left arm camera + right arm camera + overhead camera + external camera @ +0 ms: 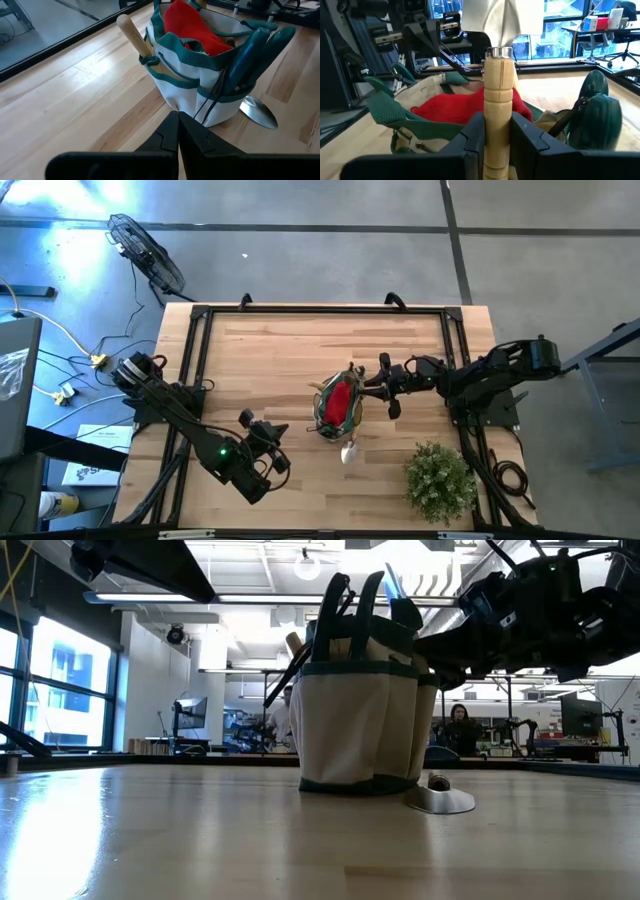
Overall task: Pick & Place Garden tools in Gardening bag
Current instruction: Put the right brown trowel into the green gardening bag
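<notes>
1. High view: we see the small round fabric gardening bag (338, 407), green-trimmed with a red fabric piece (340, 402) inside, near the middle of the pale wooden table (280, 350). The right gripper (383, 388) reaches in just beside the bag's rim. The left gripper (262, 438) waits well apart, toward the table's near left. A silver metal trowel blade (349, 451) lies on the table touching the bag's base, near a bushy green potted plant (440, 478).

2. Low view: the bag (362, 710) stands upright, the silver blade (440, 799) flat at its foot.

3. Left wrist view: the left claw's fingers (170, 135) are pressed together, holding nothing. A wooden handle (134, 34) sticks out of a side pocket.

4. Right wrist view: the right gripper (497, 137) is clamped on the pale wooden handle of a silver trowel (497, 90), held upright above the bag's opening (430, 87).

5. We judge the placing step is in hand. Next, we would lower the trowel into the bag or a pocket, then release.
</notes>
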